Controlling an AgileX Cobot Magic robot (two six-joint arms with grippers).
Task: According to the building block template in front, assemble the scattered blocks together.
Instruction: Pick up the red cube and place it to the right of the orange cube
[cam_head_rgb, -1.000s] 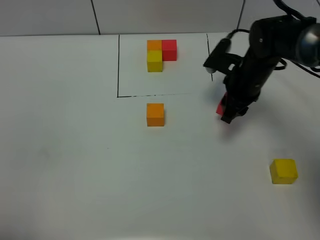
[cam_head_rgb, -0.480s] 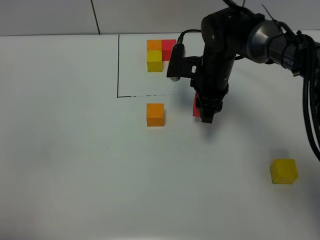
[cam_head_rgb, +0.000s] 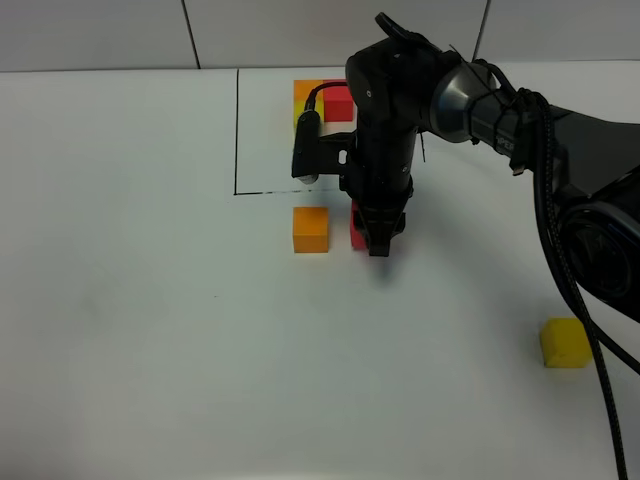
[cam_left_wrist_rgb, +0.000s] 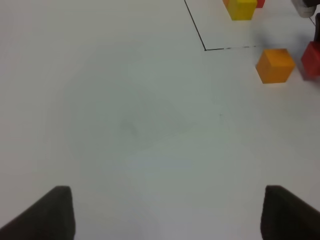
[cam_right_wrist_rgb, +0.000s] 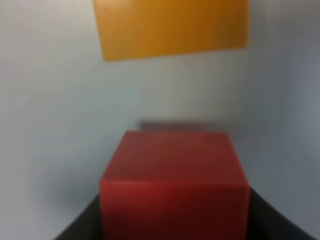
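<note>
The red cube pinched in right tool, just beside orange cube; left tool spread.

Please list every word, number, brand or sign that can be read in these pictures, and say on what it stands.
None: no text can be read in any view.
The orange cube, red cube, yellow cube and template have plain faces.
The table bears only a thin black line, drawn as a frame, not a sign.
</note>
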